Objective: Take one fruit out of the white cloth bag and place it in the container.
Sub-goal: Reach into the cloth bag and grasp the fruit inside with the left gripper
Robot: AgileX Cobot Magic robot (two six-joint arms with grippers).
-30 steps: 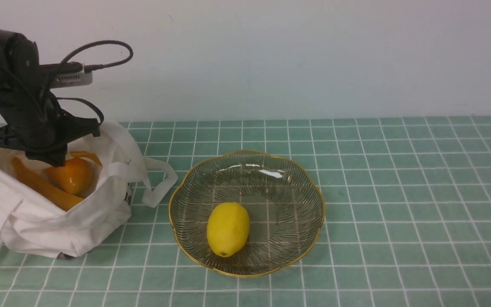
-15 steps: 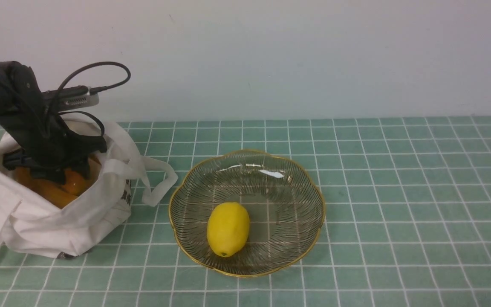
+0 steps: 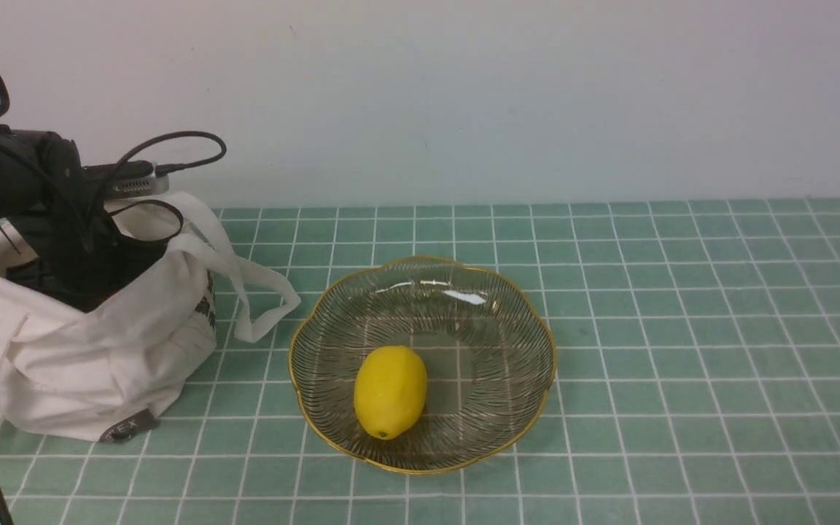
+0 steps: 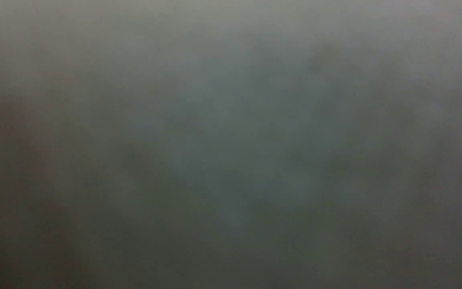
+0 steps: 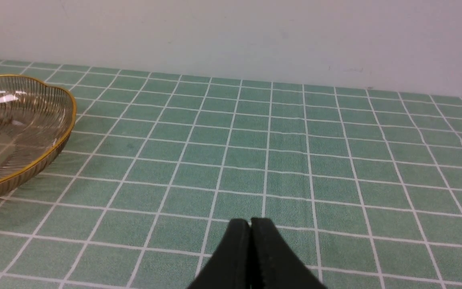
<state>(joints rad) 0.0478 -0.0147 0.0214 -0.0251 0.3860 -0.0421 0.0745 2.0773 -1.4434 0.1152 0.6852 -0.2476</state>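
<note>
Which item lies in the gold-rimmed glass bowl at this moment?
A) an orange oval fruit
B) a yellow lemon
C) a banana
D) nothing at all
B: the front view shows a single yellow lemon lying in the glass bowl, with no other fruit in it.

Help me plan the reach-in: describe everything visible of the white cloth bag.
The white cloth bag is soft, creased fabric, slumped open-mouthed on the checked tablecloth, left of the bowl. One strap handle trails toward the bowl; dark print marks its side, a small dark tag its base. The left arm reaches into its mouth, hiding the contents.
</note>
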